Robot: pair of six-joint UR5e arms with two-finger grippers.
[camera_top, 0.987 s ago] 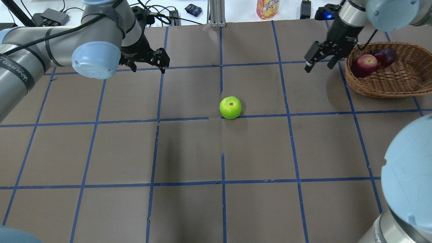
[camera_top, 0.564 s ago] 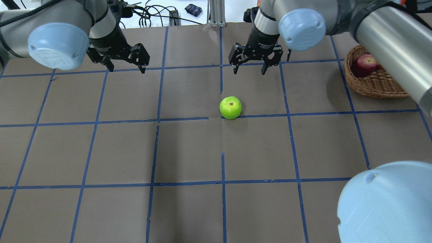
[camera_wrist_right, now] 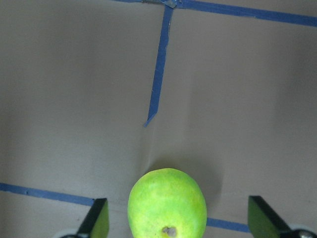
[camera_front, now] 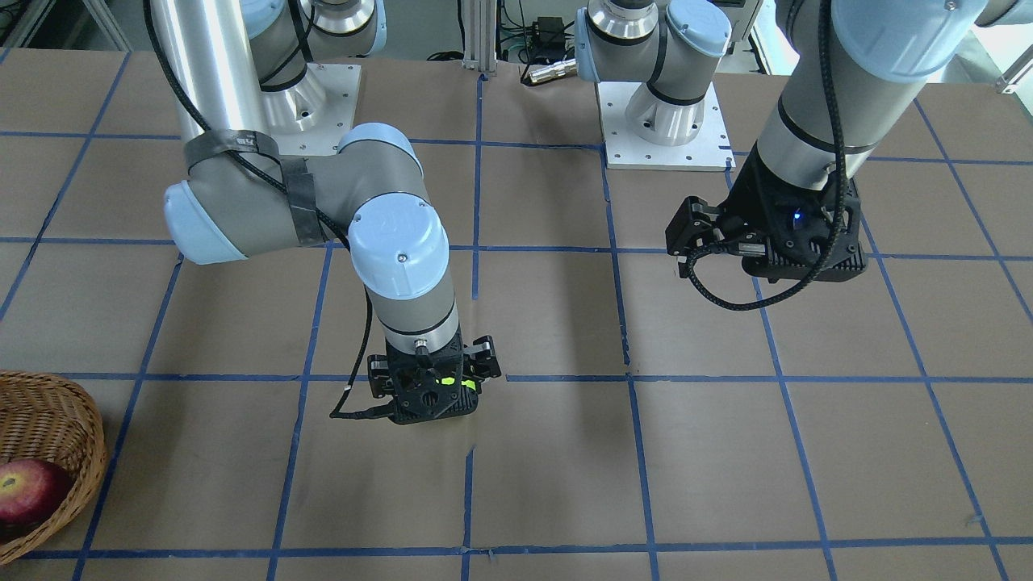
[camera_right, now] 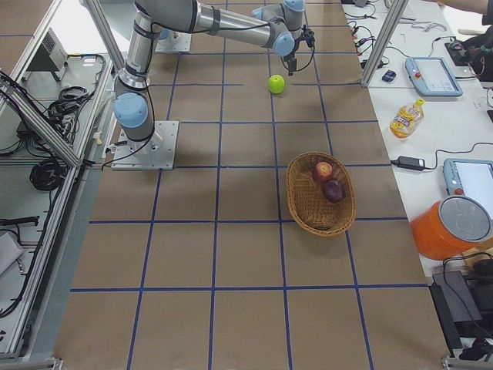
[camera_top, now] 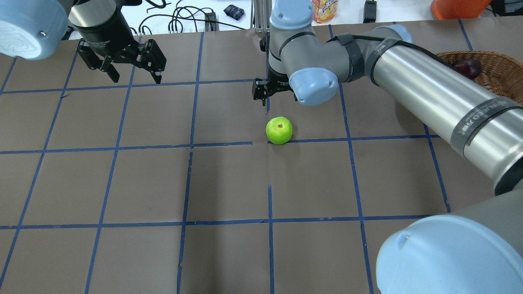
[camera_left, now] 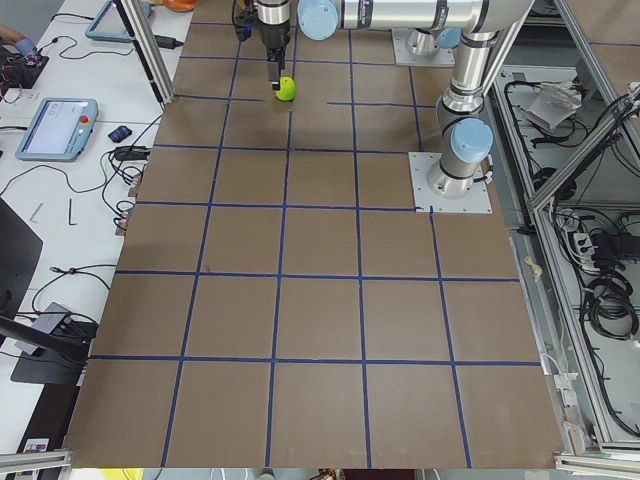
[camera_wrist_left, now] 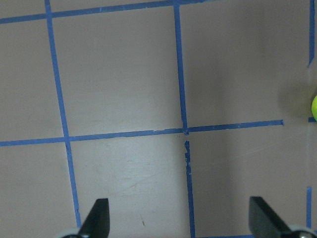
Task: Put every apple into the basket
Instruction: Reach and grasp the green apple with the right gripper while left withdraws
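The lime green apple (camera_top: pixel 279 130) sits on the brown table near the middle and also shows in the right wrist view (camera_wrist_right: pixel 167 206). My right gripper (camera_top: pixel 273 90) hovers over it, open, with a finger (camera_wrist_right: pixel 98 219) on each side and above it. In the front view the right gripper (camera_front: pixel 432 391) covers most of the apple. The wicker basket (camera_right: pixel 296 193) at the far right holds the red apple (camera_right: pixel 322 171) and the maroon apple (camera_right: pixel 333 190). My left gripper (camera_top: pixel 136 77) is open and empty at the far left.
My long right arm (camera_top: pixel 429 94) stretches across the table from the right and hides part of the basket (camera_top: pixel 500 77). A yellow bottle (camera_top: pixel 325 10) and cables lie beyond the table's far edge. An orange container (camera_right: pixel 454 227) stands off the table beside the basket.
My right gripper has swung left from beside the basket to over the green apple. My left gripper has moved left and farther back. The apples have not moved.
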